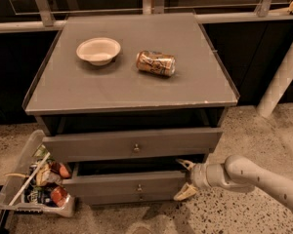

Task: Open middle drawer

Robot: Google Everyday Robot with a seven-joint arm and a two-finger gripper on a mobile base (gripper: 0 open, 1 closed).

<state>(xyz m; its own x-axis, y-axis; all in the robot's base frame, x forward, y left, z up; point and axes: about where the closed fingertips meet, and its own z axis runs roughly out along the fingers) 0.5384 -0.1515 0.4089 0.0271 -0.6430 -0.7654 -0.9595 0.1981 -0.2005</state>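
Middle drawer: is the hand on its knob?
No. The hand sits at the right end of the middle drawer front, well away from the knob at its centre.

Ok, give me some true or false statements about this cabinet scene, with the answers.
The can lies on its side on the cabinet top. True.
The bowl sits right of the can. False: it sits left of it.
The hand is at the right end of the middle drawer. True.
The hand grips the top drawer's knob. False: it is lower, away from any knob.
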